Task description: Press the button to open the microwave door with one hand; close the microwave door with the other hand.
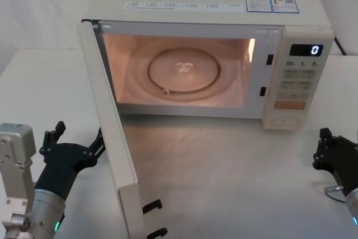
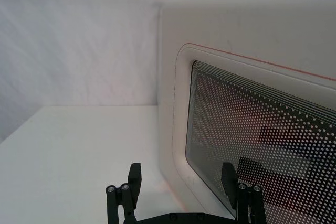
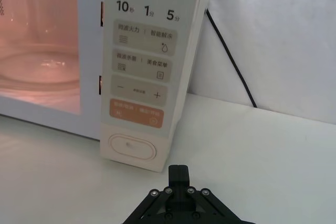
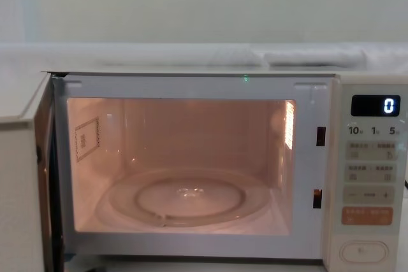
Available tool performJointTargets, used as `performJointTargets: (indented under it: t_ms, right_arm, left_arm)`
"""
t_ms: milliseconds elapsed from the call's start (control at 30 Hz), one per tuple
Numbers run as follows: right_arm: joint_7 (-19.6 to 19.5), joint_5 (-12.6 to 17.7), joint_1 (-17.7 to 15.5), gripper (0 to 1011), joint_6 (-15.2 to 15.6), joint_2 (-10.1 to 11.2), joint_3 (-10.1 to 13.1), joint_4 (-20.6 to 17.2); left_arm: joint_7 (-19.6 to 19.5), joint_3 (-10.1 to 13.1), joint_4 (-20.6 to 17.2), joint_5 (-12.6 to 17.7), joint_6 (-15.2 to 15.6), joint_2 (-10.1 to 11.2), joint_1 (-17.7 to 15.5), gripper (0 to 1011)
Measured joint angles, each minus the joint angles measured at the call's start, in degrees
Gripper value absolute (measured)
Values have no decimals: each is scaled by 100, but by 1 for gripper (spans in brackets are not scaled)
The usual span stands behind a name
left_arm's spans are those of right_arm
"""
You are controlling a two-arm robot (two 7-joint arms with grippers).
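The microwave stood at the back of the white table with its cavity lit in a warm pink glow; inside lay a round glass turntable with nothing on it. The microwave door stood swung wide open on its left hinge, jutting forward toward the robot, two black latch hooks showing on its near edge. The control strip showed a 0 on the black display; the button sat at the strip's foot, below the orange key. The left gripper hung low just beside the door's outer face, its fingers spread apart, one close to the dotted window. The right gripper sat low at the right, well apart from the button, its fingers pressed together.
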Motion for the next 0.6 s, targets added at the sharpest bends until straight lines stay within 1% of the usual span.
performJointTargets:
  t_ms: [100, 200, 233, 333, 600]
  right_arm:
    - [81, -15, 14, 0, -5, 78, 5, 10]
    - [202, -57, 44, 0, 1, 189, -39, 25]
    - [202, -57, 44, 0, 1, 189, -39, 25]
    - [330, -60, 69, 0, 27, 281, -89, 29]
    - [319, -60, 68, 0, 28, 268, -80, 32]
  left_arm:
    - [0, 0, 0, 0, 0, 0, 0, 1001]
    - [0, 0, 0, 0, 0, 0, 0, 1001]
    - [1, 0, 0, 0, 0, 0, 0, 1001]
    - [0, 0, 0, 0, 0, 0, 0, 1001]
    - [0, 0, 0, 0, 0, 0, 0, 1001]
